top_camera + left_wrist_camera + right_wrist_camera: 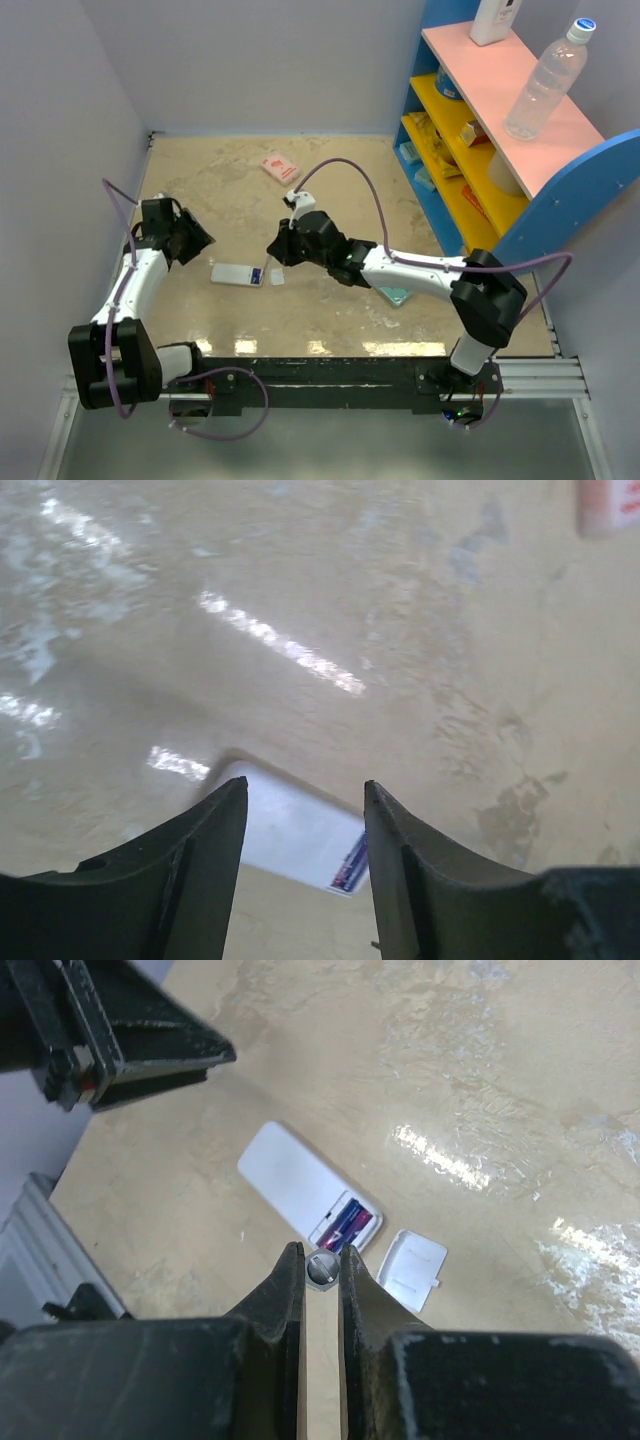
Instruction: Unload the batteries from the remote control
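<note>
Right gripper [320, 1252]: pinched almost closed on a thin rod, seen end-on.
Left gripper [304, 785]: fingers parted, empty, hovering over the plain end.
Remote control [295, 1182]: flat on the table [520, 1070] between the arms, long axis left-right, open bay towards the right arm, which is nearer.
Bay: two purple batteries [347, 1226] inside.
Cover [413, 1268]: loose alongside.

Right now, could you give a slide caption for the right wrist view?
Right claw pinches a thin rod near the opened remote control; cover lies beside.
</note>
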Controlling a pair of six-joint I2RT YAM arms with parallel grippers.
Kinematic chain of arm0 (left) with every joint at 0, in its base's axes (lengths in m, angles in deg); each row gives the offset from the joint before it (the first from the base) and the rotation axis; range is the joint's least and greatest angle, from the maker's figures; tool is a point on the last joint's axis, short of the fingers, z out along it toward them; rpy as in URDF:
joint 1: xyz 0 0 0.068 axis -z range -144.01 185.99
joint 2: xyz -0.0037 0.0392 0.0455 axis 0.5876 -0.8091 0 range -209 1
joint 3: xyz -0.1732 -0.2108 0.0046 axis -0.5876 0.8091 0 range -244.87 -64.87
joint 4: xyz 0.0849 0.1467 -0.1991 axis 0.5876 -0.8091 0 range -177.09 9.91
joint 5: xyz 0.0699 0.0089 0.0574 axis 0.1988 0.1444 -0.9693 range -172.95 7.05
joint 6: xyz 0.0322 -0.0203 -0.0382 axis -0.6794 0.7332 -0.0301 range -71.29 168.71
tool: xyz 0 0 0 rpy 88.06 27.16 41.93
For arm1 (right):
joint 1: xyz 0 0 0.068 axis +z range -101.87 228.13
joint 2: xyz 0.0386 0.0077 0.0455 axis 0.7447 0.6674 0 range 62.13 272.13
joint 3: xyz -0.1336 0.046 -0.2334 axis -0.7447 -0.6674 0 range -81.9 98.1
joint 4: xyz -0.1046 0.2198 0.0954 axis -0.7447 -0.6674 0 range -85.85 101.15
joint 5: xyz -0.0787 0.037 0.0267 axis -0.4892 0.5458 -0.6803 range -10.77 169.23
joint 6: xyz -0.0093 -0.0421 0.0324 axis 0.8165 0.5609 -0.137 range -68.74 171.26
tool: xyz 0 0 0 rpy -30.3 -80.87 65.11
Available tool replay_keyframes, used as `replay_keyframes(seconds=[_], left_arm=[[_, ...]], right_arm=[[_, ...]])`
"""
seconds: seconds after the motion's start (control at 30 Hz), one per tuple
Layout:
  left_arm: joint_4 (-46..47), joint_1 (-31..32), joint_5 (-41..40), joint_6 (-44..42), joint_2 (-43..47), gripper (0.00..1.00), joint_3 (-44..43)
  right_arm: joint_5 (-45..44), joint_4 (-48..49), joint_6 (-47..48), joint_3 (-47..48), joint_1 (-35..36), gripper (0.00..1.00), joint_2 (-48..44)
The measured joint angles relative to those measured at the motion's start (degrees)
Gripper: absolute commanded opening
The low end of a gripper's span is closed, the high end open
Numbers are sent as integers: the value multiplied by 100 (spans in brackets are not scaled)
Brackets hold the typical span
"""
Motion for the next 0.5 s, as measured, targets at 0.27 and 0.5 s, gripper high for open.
replay_keyframes(seconds=[0.27,0.5], left_arm=[[-219,-431,-345,334,-42,53,603],[-188,-518,-223,417,-308,51,828]], right_arm=[[-1252,105,0,350,396,0,546],[-1698,157,22,483,470,0,640]])
